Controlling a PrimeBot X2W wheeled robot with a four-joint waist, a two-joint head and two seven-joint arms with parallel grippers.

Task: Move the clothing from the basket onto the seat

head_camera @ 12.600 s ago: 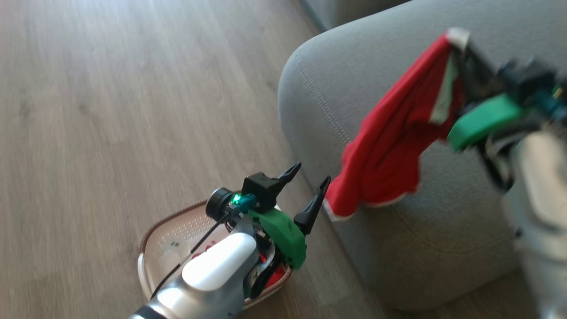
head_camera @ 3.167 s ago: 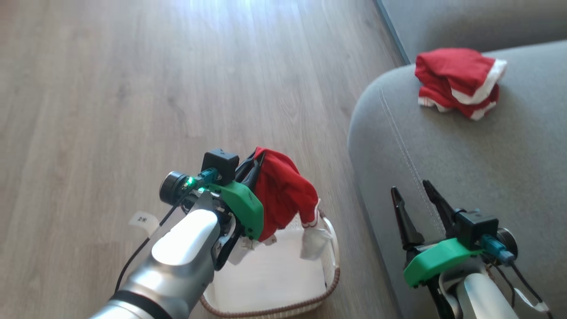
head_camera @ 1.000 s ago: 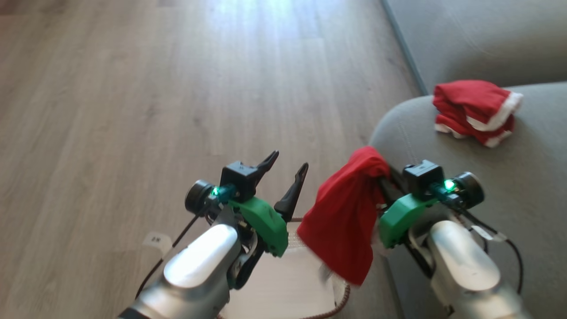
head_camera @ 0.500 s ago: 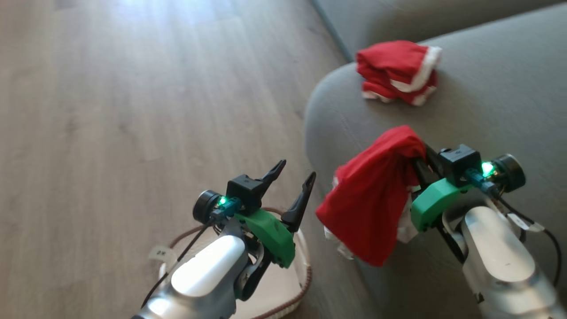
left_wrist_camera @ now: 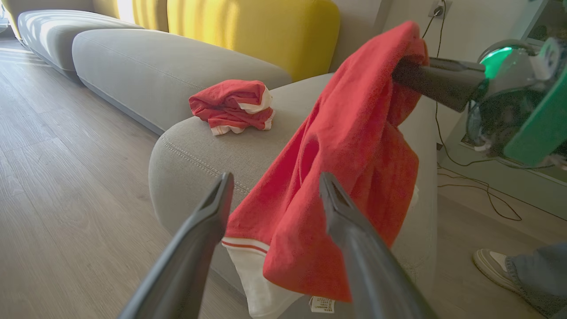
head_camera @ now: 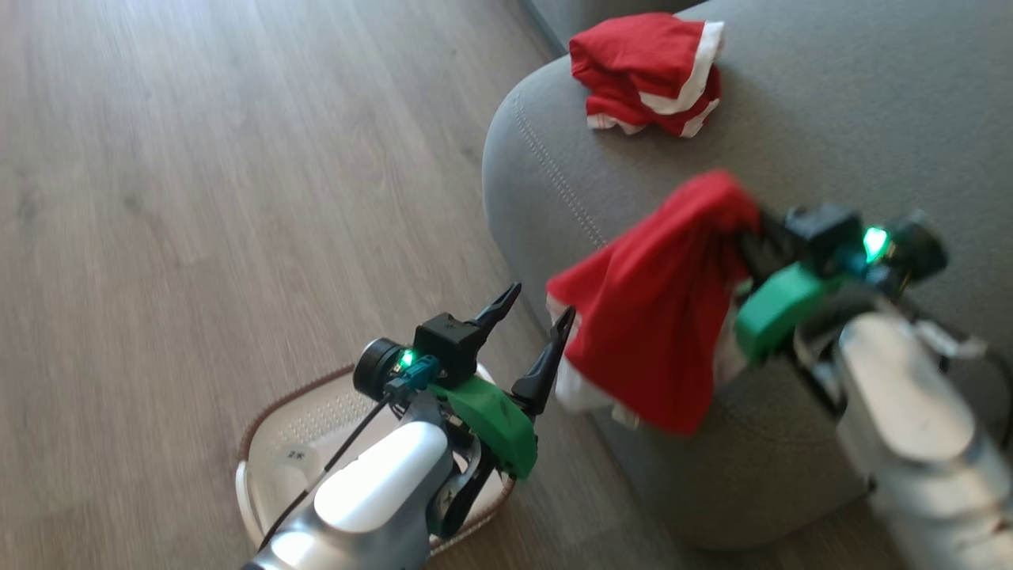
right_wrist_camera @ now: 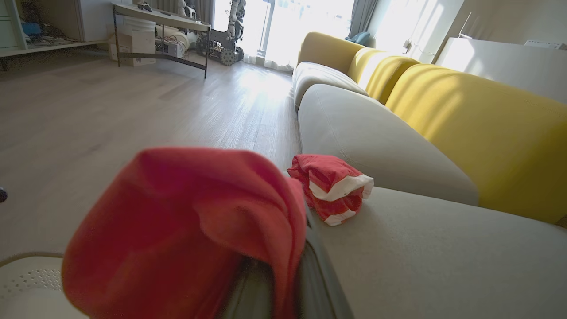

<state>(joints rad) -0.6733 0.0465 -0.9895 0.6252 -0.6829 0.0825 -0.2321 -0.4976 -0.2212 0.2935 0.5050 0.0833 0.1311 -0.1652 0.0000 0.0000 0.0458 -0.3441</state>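
My right gripper point(head_camera: 744, 229) is shut on a red garment point(head_camera: 661, 301) that hangs from its fingers over the front corner of the grey sofa point(head_camera: 831, 119). A second red garment with white bands point(head_camera: 645, 71) lies bunched on the sofa cushion. The left gripper point(head_camera: 534, 332) stands open above the white basket point(head_camera: 277, 467) on the floor, its fingertips beside the hanging cloth point(left_wrist_camera: 336, 168). In the right wrist view the held garment point(right_wrist_camera: 186, 221) drapes over the fingers, with the bunched one point(right_wrist_camera: 332, 186) beyond. The left arm hides much of the basket's inside.
Wooden floor point(head_camera: 198, 198) spreads to the left of the sofa. Yellow back cushions point(right_wrist_camera: 478, 128) line the sofa. A person's shoe point(left_wrist_camera: 491, 263) and trouser leg stand at the sofa's end, with cables point(left_wrist_camera: 483, 190) on the floor. A dark-framed table point(right_wrist_camera: 164, 33) stands far off.
The camera has swung, bringing more of the sofa into view. My right gripper has lowered the red garment at the sofa corner. The left gripper stays open over the basket.
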